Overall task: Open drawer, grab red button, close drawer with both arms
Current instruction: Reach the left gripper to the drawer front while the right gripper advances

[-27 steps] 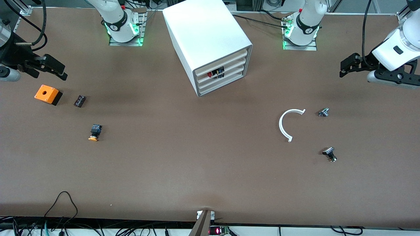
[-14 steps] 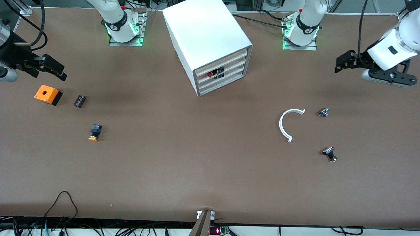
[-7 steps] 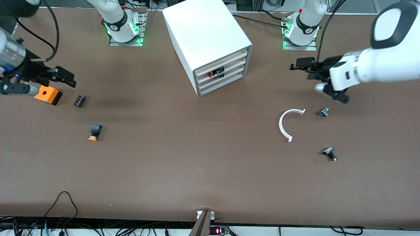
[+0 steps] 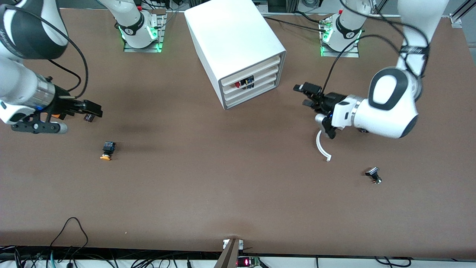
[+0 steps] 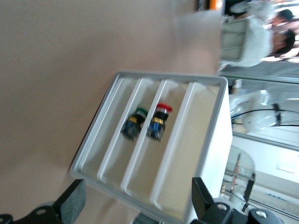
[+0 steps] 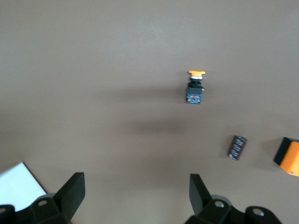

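Note:
The white cabinet (image 4: 238, 41) stands at the table's middle, near the bases. Its drawer (image 4: 264, 77) is shut. The red-capped button (image 4: 238, 85) lies in an open slot between its front slats. In the left wrist view the button (image 5: 159, 120) lies beside a green-capped one (image 5: 135, 122), inside the cabinet front (image 5: 187, 140). My left gripper (image 4: 304, 95) is open and empty, over the table on the left arm's side of the cabinet, pointing at it; it also shows in its wrist view (image 5: 135, 205). My right gripper (image 4: 96, 110) is open and empty, over a small black cylinder (image 4: 88, 118); it also shows in its wrist view (image 6: 134, 193).
An orange-yellow-capped button (image 4: 107, 150) lies toward the right arm's end, nearer the front camera than my right gripper. The orange box (image 6: 289, 156) and black cylinder (image 6: 237, 147) show in the right wrist view. A white arc (image 4: 321, 146) and a black knob (image 4: 373, 174) lie below the left arm.
Both arms have swung in from the table's ends. My left gripper moved toward the cabinet, over the white arc. My right gripper moved over the orange box and black cylinder.

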Robot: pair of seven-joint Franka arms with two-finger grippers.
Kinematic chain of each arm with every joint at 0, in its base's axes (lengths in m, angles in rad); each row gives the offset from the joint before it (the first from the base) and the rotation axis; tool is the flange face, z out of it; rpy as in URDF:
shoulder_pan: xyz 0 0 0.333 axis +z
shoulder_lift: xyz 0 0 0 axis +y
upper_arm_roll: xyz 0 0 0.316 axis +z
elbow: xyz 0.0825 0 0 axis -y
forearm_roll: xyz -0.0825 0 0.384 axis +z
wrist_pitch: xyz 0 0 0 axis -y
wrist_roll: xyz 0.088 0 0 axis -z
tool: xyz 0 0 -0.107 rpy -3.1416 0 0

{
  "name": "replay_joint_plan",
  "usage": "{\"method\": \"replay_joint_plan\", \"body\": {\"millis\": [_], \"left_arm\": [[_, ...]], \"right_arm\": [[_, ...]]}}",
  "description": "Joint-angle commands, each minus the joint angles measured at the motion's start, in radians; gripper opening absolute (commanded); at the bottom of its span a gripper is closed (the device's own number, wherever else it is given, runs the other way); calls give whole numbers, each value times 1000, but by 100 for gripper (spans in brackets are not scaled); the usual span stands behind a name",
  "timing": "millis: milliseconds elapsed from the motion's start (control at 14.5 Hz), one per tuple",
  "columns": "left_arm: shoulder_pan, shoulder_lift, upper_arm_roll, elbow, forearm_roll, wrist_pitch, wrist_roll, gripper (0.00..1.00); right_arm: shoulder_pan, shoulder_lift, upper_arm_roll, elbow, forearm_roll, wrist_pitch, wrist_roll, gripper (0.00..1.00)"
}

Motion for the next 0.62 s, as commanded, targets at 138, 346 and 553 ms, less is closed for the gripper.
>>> {"method": "replay_joint_plan", "body": {"millis": [138, 346, 553], "left_arm": [[-6, 4, -60, -235, -184, 199, 285, 98], [-7, 17, -103, -382, -385, 256, 494, 94], [-6, 23, -143, -415, -436, 245, 507, 85]], "right_arm": [[69, 33, 2, -48, 10, 93, 175, 99], [124, 50, 2, -45, 10, 95, 306, 99], [174, 55, 2, -44, 10, 95, 419, 99]]}}
